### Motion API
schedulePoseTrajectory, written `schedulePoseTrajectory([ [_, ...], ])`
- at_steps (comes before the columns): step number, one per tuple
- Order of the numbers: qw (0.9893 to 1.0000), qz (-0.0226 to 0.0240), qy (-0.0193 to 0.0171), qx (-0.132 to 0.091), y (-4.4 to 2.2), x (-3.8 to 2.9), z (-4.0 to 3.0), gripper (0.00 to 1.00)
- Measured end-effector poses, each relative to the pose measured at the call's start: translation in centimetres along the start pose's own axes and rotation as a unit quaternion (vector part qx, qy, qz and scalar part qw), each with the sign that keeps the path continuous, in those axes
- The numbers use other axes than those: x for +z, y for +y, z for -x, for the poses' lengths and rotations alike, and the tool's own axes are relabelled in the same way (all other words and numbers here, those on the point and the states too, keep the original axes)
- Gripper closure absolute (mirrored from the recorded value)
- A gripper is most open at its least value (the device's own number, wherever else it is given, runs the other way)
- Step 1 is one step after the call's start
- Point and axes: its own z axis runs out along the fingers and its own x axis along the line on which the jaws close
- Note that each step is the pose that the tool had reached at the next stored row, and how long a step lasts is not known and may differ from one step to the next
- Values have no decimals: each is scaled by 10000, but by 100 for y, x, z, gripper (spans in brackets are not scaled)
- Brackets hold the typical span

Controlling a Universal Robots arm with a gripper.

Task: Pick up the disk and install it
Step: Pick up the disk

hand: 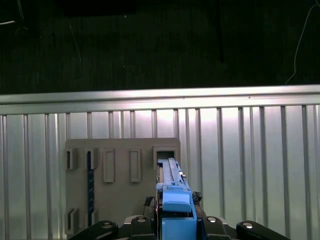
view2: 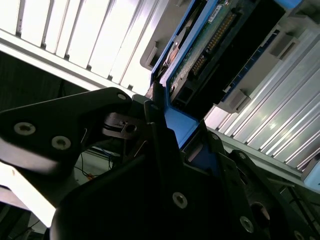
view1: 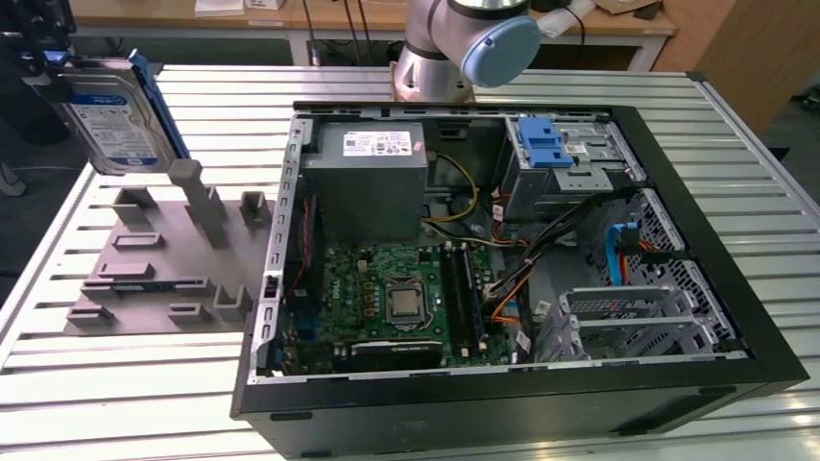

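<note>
Exterior view: disk (view1: pixel 113 120) hangs on edge below the gripper (view1: pixel 54 75), clear of the fixture (view1: pixel 154 259). Second wrist view: fingers (view2: pixel 156 131) clamped on its blue carrier rail; judged dense, rigid, shock-sensitive, best held by the frame. First wrist view: tool points down at the fixture

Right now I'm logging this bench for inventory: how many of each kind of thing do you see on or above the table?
Hard disk: 1
Grey fixture plate: 1
Open computer case: 1
Memory stick: 1
Total: 4
</note>
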Motion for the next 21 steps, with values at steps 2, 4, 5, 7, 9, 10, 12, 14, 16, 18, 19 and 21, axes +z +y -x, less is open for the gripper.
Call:
schedulePoseTrajectory([
  [2, 10000, 0, 0, 0, 0, -6, 0, 64],
  [4, 10000, 0, 0, 0, 0, -13, 0, 64],
  [5, 10000, 0, 0, 0, 0, -17, 0, 64],
  [7, 10000, 0, 0, 0, 0, -24, 0, 64],
  [9, 10000, 0, 0, 0, 0, -32, 0, 64],
  [10, 10000, 0, 0, 0, 0, -36, 0, 64],
  [12, 10000, 0, 0, 0, 0, -44, 0, 64],
  [14, 10000, 0, 0, 0, 0, -52, 0, 64],
  [16, 10000, 1, 0, 0, 0, -63, 0, 64],
  [18, 10000, 0, 0, 0, 0, -72, 0, 64],
  [19, 10000, 0, 0, 0, 0, -76, 1, 64],
  [21, 10000, 0, 0, 0, 0, -85, 0, 64],
])
